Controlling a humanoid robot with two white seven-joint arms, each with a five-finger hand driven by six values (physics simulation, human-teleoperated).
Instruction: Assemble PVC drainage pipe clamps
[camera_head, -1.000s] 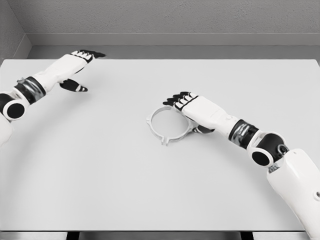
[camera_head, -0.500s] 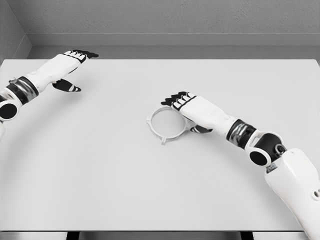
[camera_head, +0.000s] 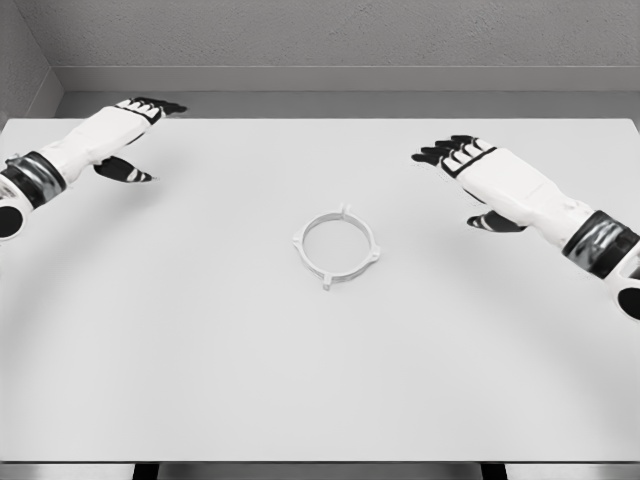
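A white ring-shaped pipe clamp (camera_head: 337, 246) with small tabs around its rim lies flat near the middle of the table, touched by nothing. My right hand (camera_head: 470, 175) hovers well to the right of it and farther back, fingers spread and empty. My left hand (camera_head: 135, 130) is at the far left near the table's back edge, fingers extended, thumb hanging down, holding nothing.
The white table (camera_head: 200, 350) fills most of the view, its front edge at the bottom. A grey wall (camera_head: 330, 40) runs behind the back edge, with a side wall at the far left.
My right hand has left the clamp and pulled back to the right and away. The clamp stays put. My left hand has drifted slightly further left.
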